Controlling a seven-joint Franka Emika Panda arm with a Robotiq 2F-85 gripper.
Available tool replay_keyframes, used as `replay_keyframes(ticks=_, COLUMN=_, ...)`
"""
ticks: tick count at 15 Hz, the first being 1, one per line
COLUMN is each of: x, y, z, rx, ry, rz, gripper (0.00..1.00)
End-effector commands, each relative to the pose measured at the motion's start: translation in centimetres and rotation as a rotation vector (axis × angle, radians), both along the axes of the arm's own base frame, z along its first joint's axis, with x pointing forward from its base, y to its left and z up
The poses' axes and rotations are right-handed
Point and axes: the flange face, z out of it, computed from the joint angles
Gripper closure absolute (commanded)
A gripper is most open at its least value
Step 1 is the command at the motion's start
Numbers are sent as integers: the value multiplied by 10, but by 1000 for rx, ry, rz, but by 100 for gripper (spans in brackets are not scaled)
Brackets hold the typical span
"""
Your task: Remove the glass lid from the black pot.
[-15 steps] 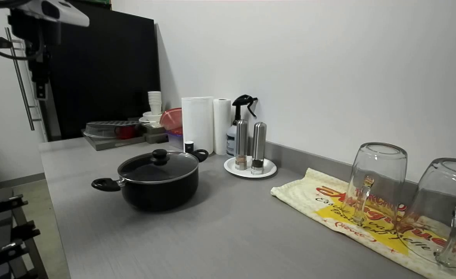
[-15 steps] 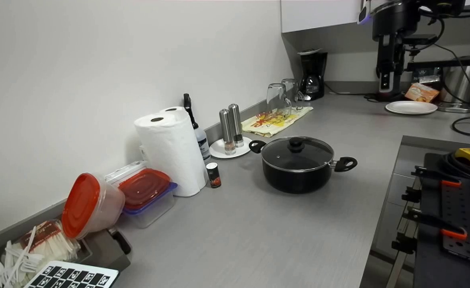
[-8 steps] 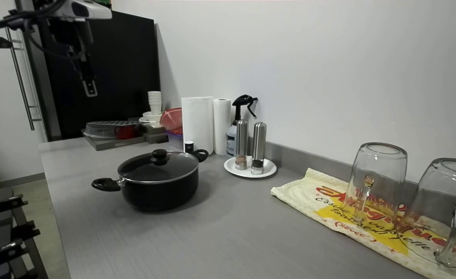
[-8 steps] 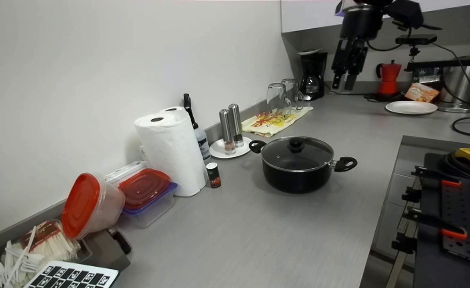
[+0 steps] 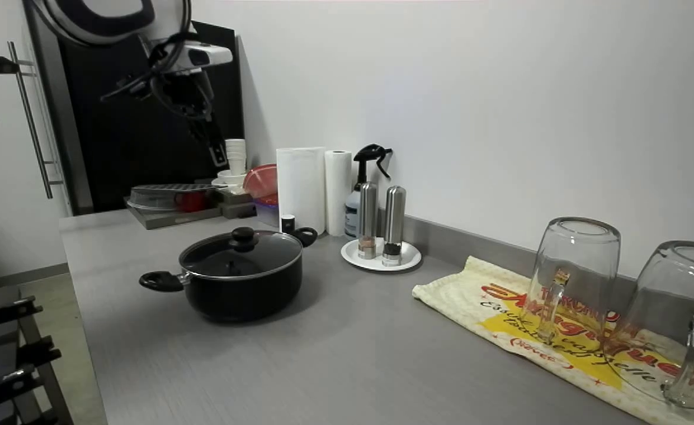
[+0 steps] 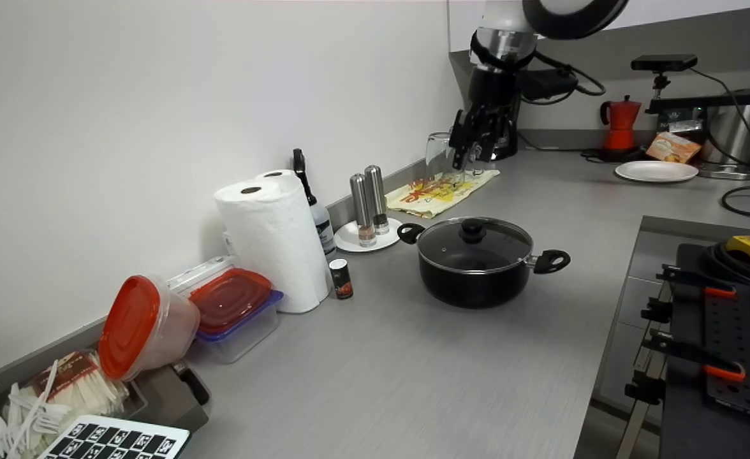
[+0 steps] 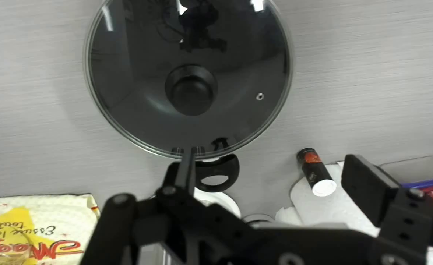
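Note:
The glass lid (image 5: pixel 273 251) sits level on the black pot (image 5: pixel 246 298), its black knob (image 5: pixel 244 236) pointing up. Lid (image 6: pixel 502 248) and pot (image 6: pixel 470 290) also show in the other exterior picture. In the wrist view the lid (image 7: pixel 139 88) fills the upper middle, with the knob (image 7: pixel 192 95) near its centre and a pot handle (image 7: pixel 234 169) below. My gripper (image 7: pixel 271 158) is open and empty, fingers wide apart. Its left finger overlaps the lid's lower rim in that view. In both exterior views the gripper (image 6: pixel 474 159) hangs well above the counter, apart from the lid.
A small black shaker (image 6: pixel 341 279), paper towel rolls (image 6: pixel 273 248) and a white plate (image 6: pixel 384 241) with two mills stand along the wall. Upturned glass mugs (image 5: pixel 571 248) stand on a printed towel (image 5: pixel 459 289). The counter's edge (image 6: pixel 595 389) runs beside the pot.
The arm has swung across towards the pot and the wall: rightward in an exterior view, leftward in the opposite one, ending slightly lower. The lid and pot have not moved.

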Motion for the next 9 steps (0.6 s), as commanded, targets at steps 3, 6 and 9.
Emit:
replay_keyframes(ticks=3, x=61, y=-34, z=-50, rx=-113, ry=65, rz=-115, gripper=0)
replay_keyframes(ticks=6, x=71, y=-43, z=-72, rx=-119, ry=117, rz=-157, gripper=0)
replay_keyframes(ticks=9, x=73, y=-41, z=-94, rx=-111, ry=182, rz=-170, gripper=0)
